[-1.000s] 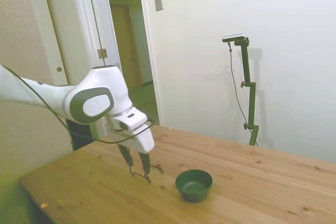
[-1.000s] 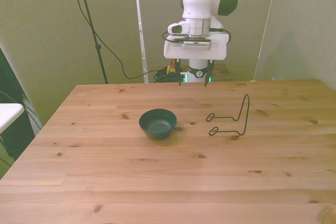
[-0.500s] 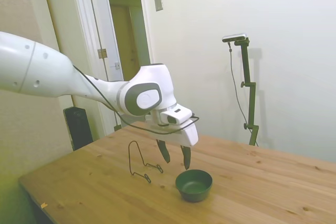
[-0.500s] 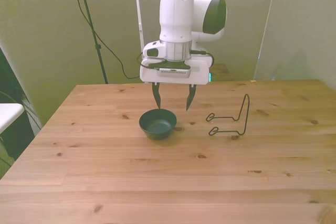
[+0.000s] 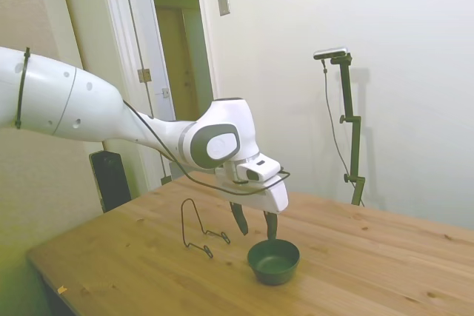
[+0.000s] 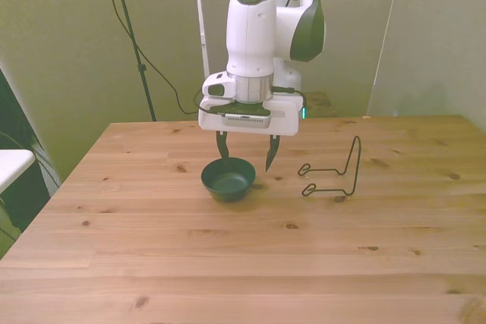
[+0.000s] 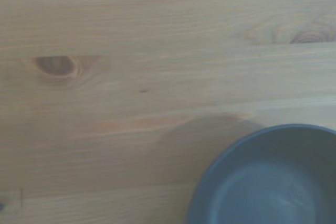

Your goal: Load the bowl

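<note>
The bowl (image 6: 228, 179) is small, round and dark green, smooth and plain, with a slightly lighter inside. It sits upright on the wooden bench (image 6: 243, 263) and holds nothing. The claw (image 6: 244, 152) hangs just behind it, fingers spread wide and gripping nothing; in the front view one fingertip hangs just above the bowl's far rim and the other beside the bowl, toward that view's right. A thin black wire rack (image 6: 336, 173) stands apart, further to that view's right. The wrist view shows part of the bowl's rim (image 7: 273, 177) against bare wood.
</note>
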`<move>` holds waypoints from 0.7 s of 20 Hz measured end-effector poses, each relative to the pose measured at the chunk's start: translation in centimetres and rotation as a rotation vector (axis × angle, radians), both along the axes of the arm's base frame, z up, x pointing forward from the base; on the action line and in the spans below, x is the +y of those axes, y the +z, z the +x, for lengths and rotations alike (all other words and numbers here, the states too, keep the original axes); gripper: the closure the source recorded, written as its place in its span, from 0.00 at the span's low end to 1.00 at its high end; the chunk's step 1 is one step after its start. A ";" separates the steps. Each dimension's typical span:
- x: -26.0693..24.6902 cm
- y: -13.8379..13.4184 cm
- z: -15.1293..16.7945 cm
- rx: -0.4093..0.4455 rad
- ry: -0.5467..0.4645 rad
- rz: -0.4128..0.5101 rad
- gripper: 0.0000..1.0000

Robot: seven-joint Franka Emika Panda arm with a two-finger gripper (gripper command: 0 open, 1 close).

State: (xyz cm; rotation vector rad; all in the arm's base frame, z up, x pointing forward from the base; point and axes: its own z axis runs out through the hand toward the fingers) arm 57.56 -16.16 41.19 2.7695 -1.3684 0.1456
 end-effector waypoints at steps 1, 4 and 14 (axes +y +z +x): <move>0.1 -0.5 0.2 -0.001 0.000 -0.001 0.00; 0.5 -1.7 0.7 0.001 -0.001 0.005 0.00; 1.6 -4.3 1.1 0.028 -0.006 0.011 0.00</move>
